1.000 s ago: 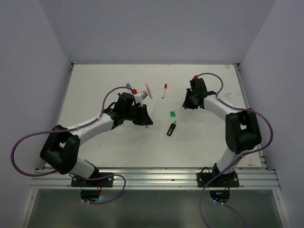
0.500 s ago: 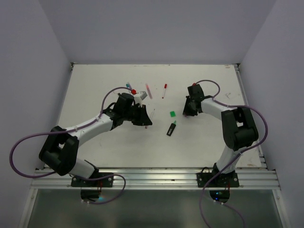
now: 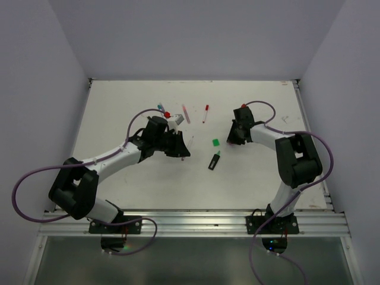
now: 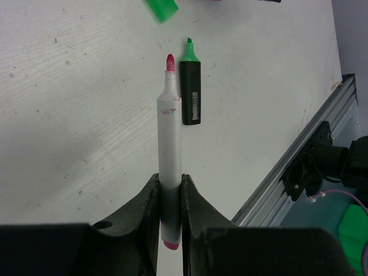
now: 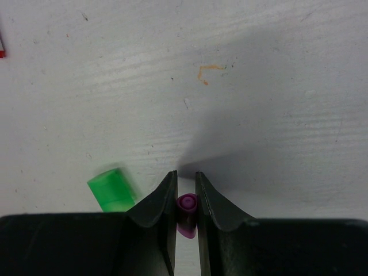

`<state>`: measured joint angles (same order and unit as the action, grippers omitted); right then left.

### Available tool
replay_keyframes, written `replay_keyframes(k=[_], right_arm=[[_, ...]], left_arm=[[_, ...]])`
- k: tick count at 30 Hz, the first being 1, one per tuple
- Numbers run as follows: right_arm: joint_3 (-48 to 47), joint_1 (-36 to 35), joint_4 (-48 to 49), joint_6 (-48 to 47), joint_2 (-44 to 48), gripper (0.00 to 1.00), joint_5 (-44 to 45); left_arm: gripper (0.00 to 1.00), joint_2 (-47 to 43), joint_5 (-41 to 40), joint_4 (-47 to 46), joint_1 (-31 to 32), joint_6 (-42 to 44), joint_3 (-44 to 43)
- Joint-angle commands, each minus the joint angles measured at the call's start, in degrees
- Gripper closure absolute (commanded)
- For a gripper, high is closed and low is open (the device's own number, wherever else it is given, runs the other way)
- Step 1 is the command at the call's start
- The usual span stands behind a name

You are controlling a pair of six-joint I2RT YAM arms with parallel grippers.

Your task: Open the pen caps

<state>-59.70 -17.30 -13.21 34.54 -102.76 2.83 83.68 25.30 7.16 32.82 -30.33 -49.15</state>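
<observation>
Releasing the magenta cap [image 5: 187, 214] carelessly could send it rolling across the table [image 5: 259, 69]; the right end effector [image 5: 186, 183] is clamped on it, just beside the green cap [image 5: 112, 188]. The left end effector [image 4: 169, 183] grips the uncapped whitish pen [image 4: 169, 138], whose exposed tip may mark the table

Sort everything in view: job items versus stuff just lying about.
Job: whitish pen in left gripper; magenta cap in right gripper; green highlighter; green cap; pink pen; red-capped pen.
Not the job: orange scribble; metal rail.
</observation>
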Motion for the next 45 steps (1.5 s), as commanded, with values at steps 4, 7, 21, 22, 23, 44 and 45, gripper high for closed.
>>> replay_keyframes(k=[4, 7, 21, 22, 23, 44, 45], right_arm=[[1.43, -0.37, -1.38, 1.75, -1.04, 0.8, 2.44], [1.34, -0.37, -1.99, 2.02, -0.86, 0.78, 2.36], [1.78, -0.37, -3.4, 3.34, 0.45, 0.65, 2.44], [1.78, -0.37, -3.31, 3.34, 0.98, 0.63, 2.27], [1.78, -0.37, -3.31, 3.51, 1.42, 0.59, 2.01], [-1.38, 0.6, -14.47, 4.83, 27.87, 0.09, 15.44], [-1.12, 0.6, -14.56, 4.83, 29.1, 0.08, 16.06]], left_arm=[[1.0, -0.36, 1.07, -0.22, 0.41, 1.23, -0.86], [1.0, -0.1, 1.24, -0.21, 0.58, 1.15, -1.13], [1.0, 1.31, 0.72, -1.62, 3.3, 0.27, -2.36], [1.0, 1.31, 0.54, -1.62, 3.39, 0.09, -2.36], [1.0, 1.48, 0.54, -1.62, 3.74, 0.01, -2.62], [1.0, 19.75, -14.31, -6.1, 18.86, -7.47, -17.64], [1.0, 20.81, -14.84, -6.1, 19.38, -7.47, -18.43]])
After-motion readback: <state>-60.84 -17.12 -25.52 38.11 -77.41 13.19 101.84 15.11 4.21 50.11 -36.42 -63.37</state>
